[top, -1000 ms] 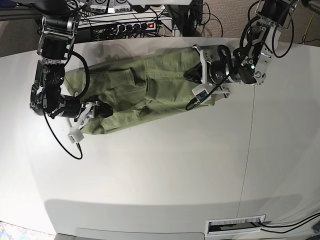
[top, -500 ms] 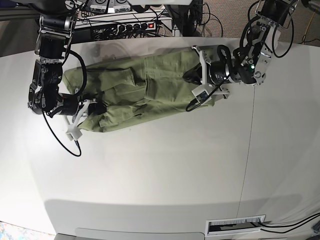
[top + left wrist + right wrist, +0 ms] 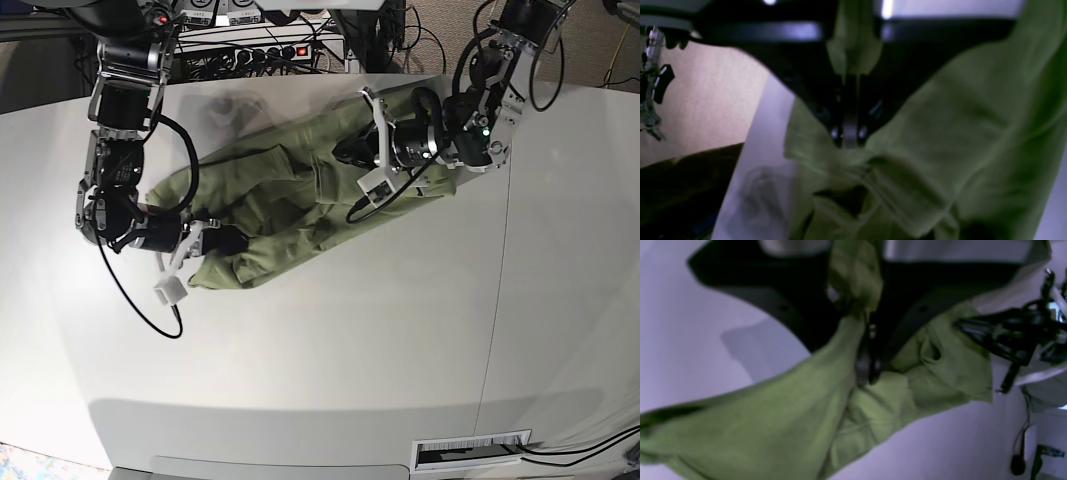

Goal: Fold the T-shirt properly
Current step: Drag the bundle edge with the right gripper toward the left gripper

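Olive-green T-shirt (image 3: 290, 195) lies bunched diagonally across the upper centre of the white table (image 3: 330, 340). Right gripper (image 3: 222, 243), at centre left, is clenched on the lower fabric edge; left gripper (image 3: 352, 152), at upper centre, is clenched on the upper edge. A power strip (image 3: 270, 52) and cables crowd the top edge.

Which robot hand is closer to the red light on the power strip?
Left. The left gripper grips the T-shirt just below and right of the red light; the right gripper grips the shirt's lower left end, farther away.
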